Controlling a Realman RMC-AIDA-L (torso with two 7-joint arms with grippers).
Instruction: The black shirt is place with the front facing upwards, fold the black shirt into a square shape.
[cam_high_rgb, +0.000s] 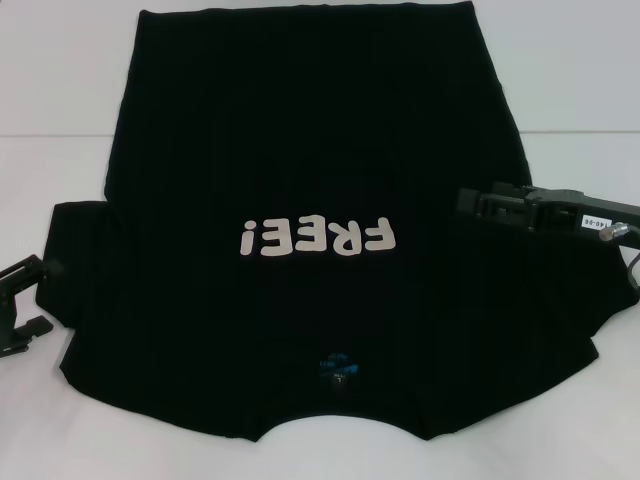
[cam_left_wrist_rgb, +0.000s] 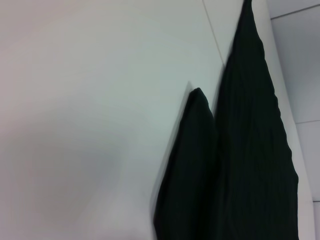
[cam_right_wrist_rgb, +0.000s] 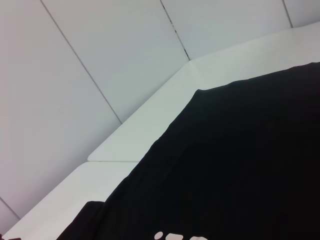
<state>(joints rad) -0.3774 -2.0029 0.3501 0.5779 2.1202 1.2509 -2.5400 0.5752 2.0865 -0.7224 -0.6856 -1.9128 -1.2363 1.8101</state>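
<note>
On the white bench (cam_high_rgb: 60, 100), the large black cotton T-shirt (cam_high_rgb: 320, 140) lies flat, lettering up, ready for folding. The left pincer (cam_high_rgb: 25, 305) gapes wide beside one sleeve; the right pincer (cam_high_rgb: 480, 205) hovers over the other, its spread unclear.

The head view looks from above, forward and down, at the whole shirt (cam_high_rgb: 310, 200) on the white tabletop (cam_high_rgb: 60, 100). The left wrist view looks low and close along the tabletop (cam_left_wrist_rgb: 90, 125) at a sleeve and side edge of the shirt (cam_left_wrist_rgb: 250, 165). The right wrist view looks low across the shirt (cam_right_wrist_rgb: 240, 165) toward the tabletop's far edge and the wall (cam_right_wrist_rgb: 75, 65). All three views share the shirt.
</note>
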